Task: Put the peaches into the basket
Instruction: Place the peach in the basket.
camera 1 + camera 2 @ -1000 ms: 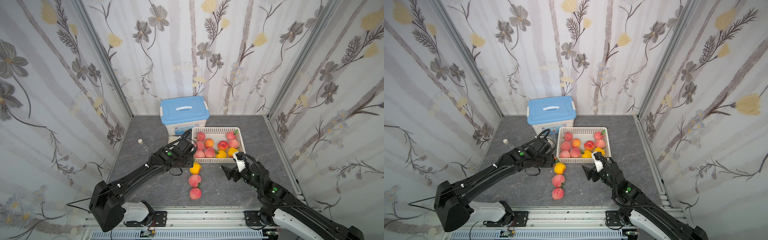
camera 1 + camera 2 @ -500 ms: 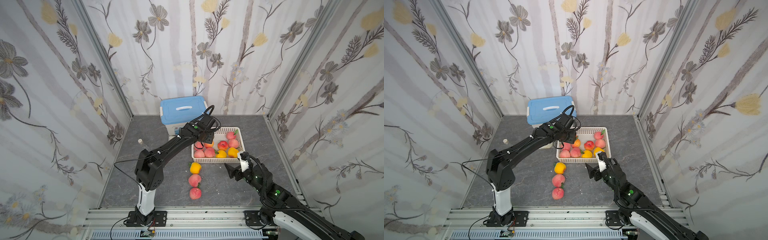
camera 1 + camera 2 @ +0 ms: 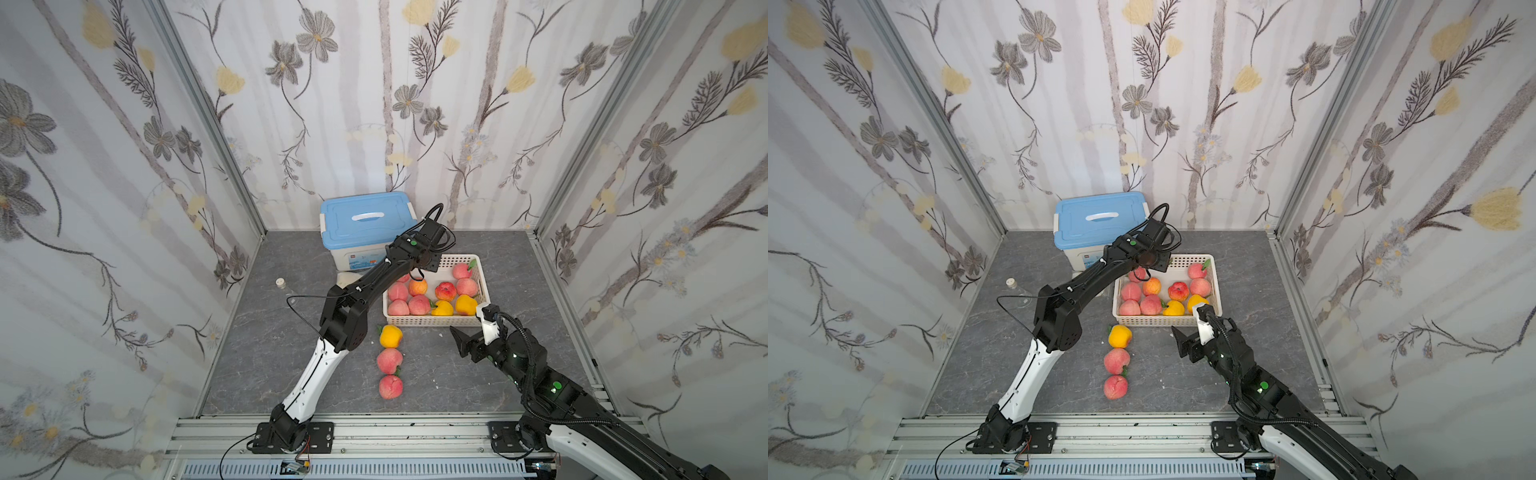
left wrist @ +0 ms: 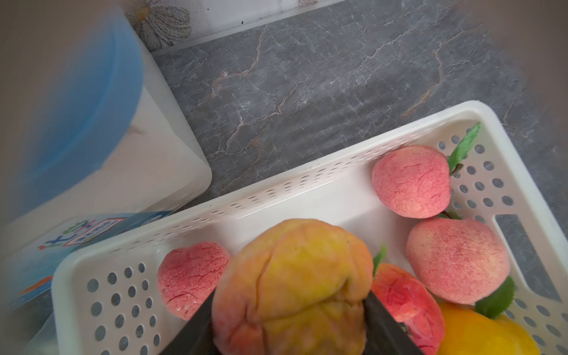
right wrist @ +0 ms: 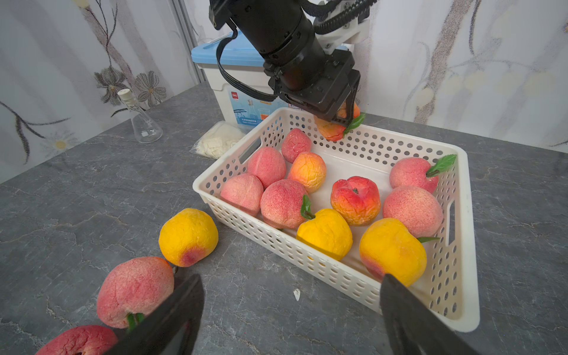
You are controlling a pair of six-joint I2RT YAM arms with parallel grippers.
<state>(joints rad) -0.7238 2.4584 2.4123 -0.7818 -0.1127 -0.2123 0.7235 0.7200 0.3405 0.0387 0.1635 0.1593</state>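
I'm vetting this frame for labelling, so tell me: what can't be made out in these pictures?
- The orange-yellow toy peach held by the left gripper: in both top views hidden under the gripper; only the wrist views show it.
- The white storage box with blue lid: closed, contents hidden; blurred in the left wrist view.
- The pink-red peach nearest the robot: cut off by the right wrist view's edge and the right gripper.

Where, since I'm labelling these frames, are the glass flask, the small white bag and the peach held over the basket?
glass flask point(image 5: 146, 130), right wrist view, on its clear conical body.
small white bag point(image 5: 219, 141), right wrist view, on the bag's middle.
held peach point(image 4: 292, 285), left wrist view, on its orange-yellow front.
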